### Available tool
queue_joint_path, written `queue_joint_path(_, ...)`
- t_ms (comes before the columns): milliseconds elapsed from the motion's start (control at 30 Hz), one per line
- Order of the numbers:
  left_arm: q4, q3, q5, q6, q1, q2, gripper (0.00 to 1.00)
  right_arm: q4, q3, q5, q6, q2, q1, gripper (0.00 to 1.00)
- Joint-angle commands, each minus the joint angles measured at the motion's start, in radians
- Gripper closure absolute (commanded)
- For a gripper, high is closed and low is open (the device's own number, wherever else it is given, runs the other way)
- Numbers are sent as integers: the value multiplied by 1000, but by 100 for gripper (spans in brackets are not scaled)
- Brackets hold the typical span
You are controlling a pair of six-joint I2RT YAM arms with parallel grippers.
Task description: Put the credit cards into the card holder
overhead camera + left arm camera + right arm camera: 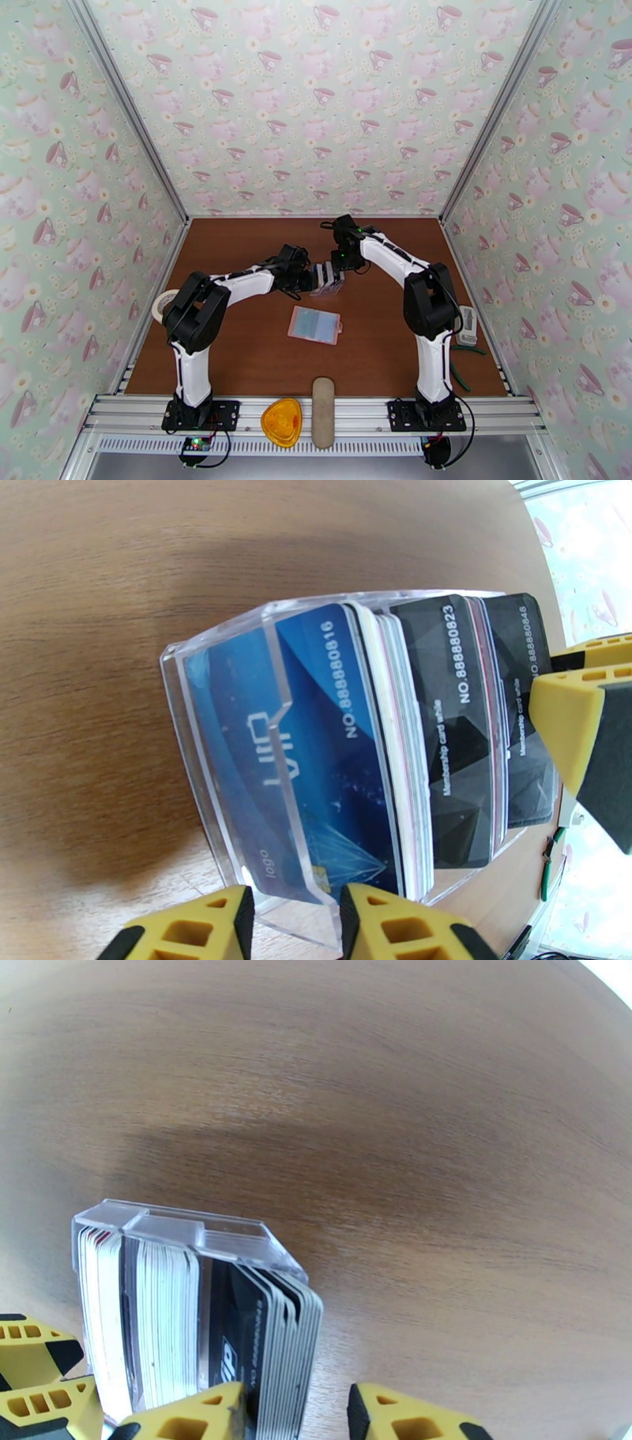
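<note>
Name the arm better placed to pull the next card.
Right: the right end effector straddles the black and white plastic cards, while the left end effector grips the clear plastic upright rack.

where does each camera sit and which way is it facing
top external: above and behind the arm bases, looking down over the table; left arm and right arm show whole, meeting at the clear rack.
left wrist: on the left arm, looking along the left pincer at the rack's blue-card face.
right wrist: on the right arm, looking down past the right pincer onto the credit cards' top edges.
shared: both wrist views see that rack and its cards.
</note>
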Motion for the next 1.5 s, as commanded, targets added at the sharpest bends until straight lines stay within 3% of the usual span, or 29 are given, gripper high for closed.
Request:
queue_joint_path(0,-42,-1,-34,-10,14,9,64,1,-11,-36,9,-9,-10,58)
queue_joint_path(233,-33,0,-31,-22,13,12,64,9,-48,-82,18,-10,4,56)
queue_joint_path(700,-32,-6,-54,-36,11,6,64,-13,-156,33,27,-96,17,55)
queue_joint_path(1467,-42,2,-58,-39,12,7,64,-59,-104,68,12,-135,14,67)
